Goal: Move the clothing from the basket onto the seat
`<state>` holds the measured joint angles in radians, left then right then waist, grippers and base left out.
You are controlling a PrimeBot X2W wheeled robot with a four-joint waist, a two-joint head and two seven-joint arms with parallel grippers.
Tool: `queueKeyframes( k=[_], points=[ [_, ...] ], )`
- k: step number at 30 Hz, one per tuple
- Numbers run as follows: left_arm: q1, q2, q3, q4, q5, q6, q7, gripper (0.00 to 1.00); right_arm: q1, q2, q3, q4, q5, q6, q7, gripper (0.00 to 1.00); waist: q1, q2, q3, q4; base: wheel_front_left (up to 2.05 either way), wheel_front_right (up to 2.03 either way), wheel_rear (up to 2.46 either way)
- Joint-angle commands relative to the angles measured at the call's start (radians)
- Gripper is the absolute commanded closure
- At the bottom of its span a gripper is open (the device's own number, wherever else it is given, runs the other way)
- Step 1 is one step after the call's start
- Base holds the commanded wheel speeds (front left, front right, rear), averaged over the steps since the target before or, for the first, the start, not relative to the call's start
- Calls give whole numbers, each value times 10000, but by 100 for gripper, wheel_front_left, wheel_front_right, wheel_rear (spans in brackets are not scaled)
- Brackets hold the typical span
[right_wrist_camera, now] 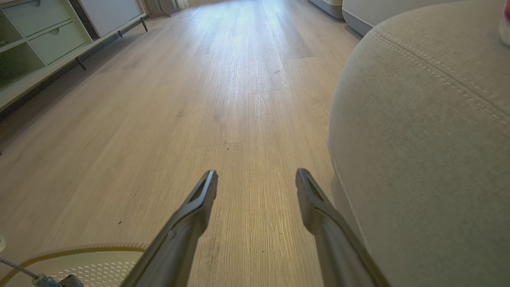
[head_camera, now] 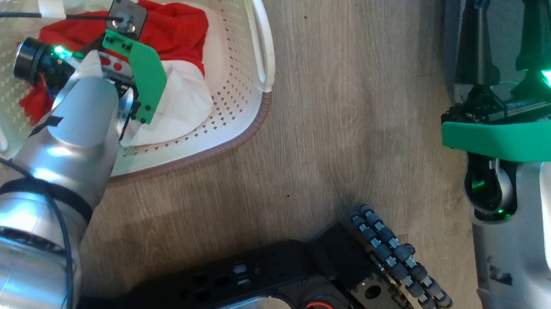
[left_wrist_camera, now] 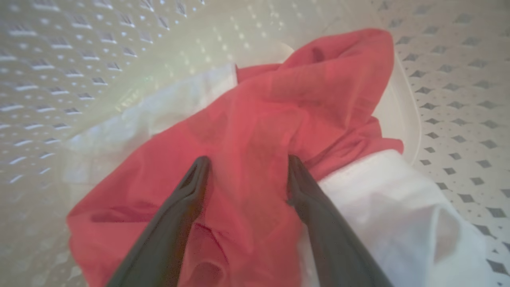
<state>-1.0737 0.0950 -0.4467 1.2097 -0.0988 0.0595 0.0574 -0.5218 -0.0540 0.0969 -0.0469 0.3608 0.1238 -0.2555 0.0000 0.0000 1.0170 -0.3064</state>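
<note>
Red and white clothing (head_camera: pixel 177 36) lies in the cream perforated basket (head_camera: pixel 240 103) on the floor at the head view's upper left. My left arm reaches down into the basket. In the left wrist view my left gripper (left_wrist_camera: pixel 247 165) stands open, its dark fingers (left_wrist_camera: pixel 191 187) pressed into the red clothing (left_wrist_camera: pixel 271 111), a ridge of red fabric between them and white fabric (left_wrist_camera: pixel 398 207) to the right. My right gripper (right_wrist_camera: pixel 257 177) is open and empty above the wooden floor, beside the grey seat (right_wrist_camera: pixel 430 139) with its stitched edge.
The basket rim (right_wrist_camera: pixel 79 249) shows at the right wrist view's lower left. A low cabinet with drawers (right_wrist_camera: pixel 44 36) stands along the far left wall. My dark base with its roller wheel (head_camera: pixel 394 260) is at the head view's bottom. A dark furniture edge (head_camera: pixel 463 41) is at upper right.
</note>
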Motion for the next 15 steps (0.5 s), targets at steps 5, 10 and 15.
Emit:
queueKeyframes(
  k=[5,10,15],
  points=[
    [63,196,-120,301,109,-60,-72,100,509,37,-43,-329,175,69,-63,0,0,0,88,-169,0,0,0],
    [115,-58,-78,304,-156,-239,-750,100,563,37,-250,-149,125,69,-63,0,0,0,-377,60,0,0,0],
    [388,-270,96,51,-574,-420,-1812,100,700,37,-457,55,-71,69,-63,0,0,0,-1236,453,0,0,0]
  ],
)
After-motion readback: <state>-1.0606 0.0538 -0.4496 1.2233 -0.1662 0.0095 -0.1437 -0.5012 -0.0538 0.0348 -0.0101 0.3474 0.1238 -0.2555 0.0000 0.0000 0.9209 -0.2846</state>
